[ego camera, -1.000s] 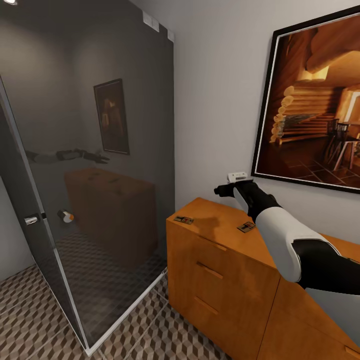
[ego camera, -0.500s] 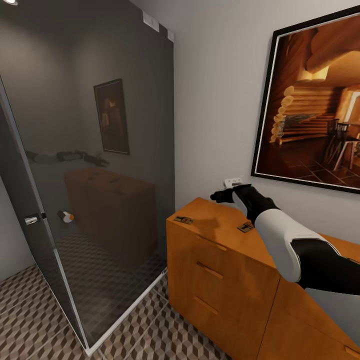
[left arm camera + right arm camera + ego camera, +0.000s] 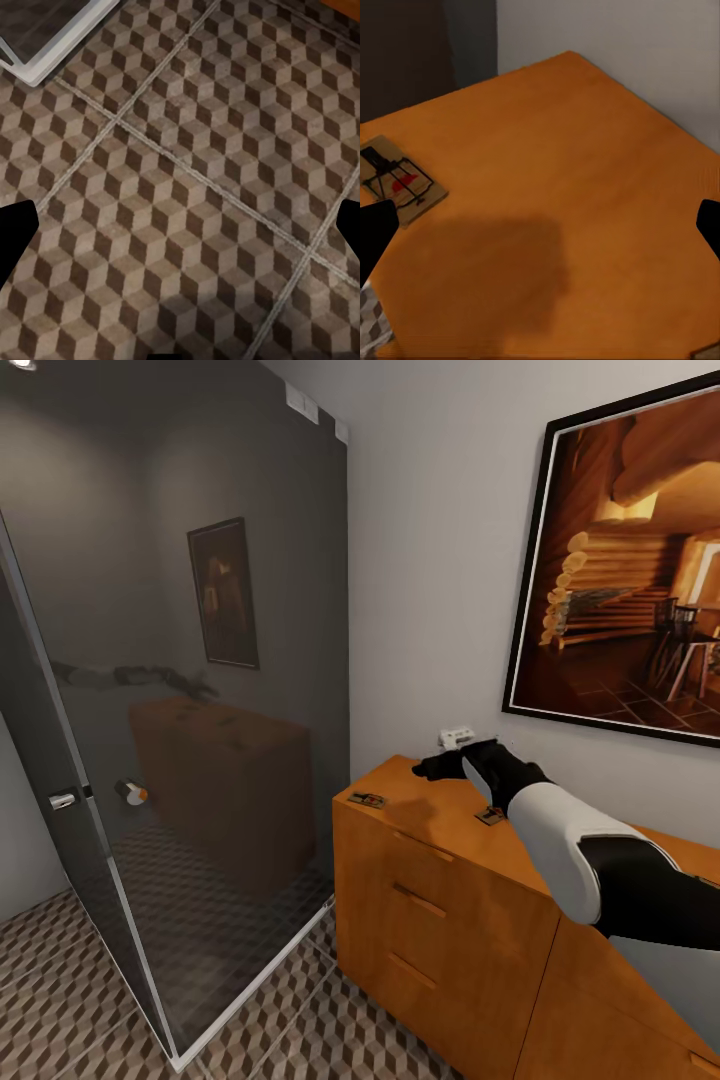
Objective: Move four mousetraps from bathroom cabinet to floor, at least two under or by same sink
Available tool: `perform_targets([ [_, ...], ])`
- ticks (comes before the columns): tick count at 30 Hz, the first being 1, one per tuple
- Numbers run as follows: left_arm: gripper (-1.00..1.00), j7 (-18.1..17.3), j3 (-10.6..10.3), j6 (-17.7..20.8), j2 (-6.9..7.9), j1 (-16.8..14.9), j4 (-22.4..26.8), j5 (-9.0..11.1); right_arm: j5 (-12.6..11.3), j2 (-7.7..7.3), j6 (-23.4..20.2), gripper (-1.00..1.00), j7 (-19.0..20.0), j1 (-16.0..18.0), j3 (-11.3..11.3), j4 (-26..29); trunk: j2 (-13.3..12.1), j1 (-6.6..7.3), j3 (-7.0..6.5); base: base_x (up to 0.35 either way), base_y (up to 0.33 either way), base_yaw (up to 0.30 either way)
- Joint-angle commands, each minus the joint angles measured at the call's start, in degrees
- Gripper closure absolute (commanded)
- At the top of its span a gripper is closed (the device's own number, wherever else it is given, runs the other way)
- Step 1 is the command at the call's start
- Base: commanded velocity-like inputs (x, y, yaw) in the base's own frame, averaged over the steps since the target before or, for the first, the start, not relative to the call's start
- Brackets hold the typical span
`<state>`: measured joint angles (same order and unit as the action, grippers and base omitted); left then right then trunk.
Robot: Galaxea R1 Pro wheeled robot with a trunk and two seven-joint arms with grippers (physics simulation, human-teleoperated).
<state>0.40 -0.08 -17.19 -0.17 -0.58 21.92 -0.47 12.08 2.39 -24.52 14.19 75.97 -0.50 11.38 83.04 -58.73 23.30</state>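
Corner mousetrap [image 3: 399,182] lies flat on the cabinet top [image 3: 420,800], long axis slanting toward the shower-side front edge. Second mousetrap [image 3: 490,816] sits under the forearm. Right gripper [image 3: 432,767] hovers beyond and above, jaws spread, empty (left gripper [image 3: 180,247] faces bathroom floor [image 3: 187,187], open).

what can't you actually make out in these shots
- Mousetrap by the right arm: head view, partly covered by the forearm.
- Far mousetrap: head view, too small for detail; right wrist view shows it clearer.
- Cabinet: its right end is cut by the head view's edge.
- Right pincer: head view, opening unclear.
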Motion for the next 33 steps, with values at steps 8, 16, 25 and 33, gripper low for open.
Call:
perform_targets([
  [8,-1.0,0.04,-0.01,-0.15,0.0,-0.03,-0.03,-0.04,1.53,0.05,2.26,-1.0,0.74,0.0,-0.03,-1.74,0.04,0.0,0.07,0.0,0.0,0.0],
  [16,-1.0,0.04,-0.01,-0.15,0.0,-0.03,-0.03,-0.01,1.86,0.22,2.83,-1.0,2.63,0.02,-0.1,-2.05,0.04,0.0,0.07,0.0,0.0,0.0],
  [25,-1.0,0.04,-0.01,-0.15,0.0,-0.03,-0.03,0.03,1.97,0.17,3.82,-1.0,6.57,0.02,-0.18,-2.06,0.04,0.0,0.07,0.0,0.0,0.0],
  [33,-1.0,0.04,-0.01,-0.16,0.0,-0.03,-0.03,-0.01,1.92,0.16,6.47,-1.0,8.3,0.03,-0.2,-2.06,0.04,0.0,0.07,0.0,0.0,0.0],
])
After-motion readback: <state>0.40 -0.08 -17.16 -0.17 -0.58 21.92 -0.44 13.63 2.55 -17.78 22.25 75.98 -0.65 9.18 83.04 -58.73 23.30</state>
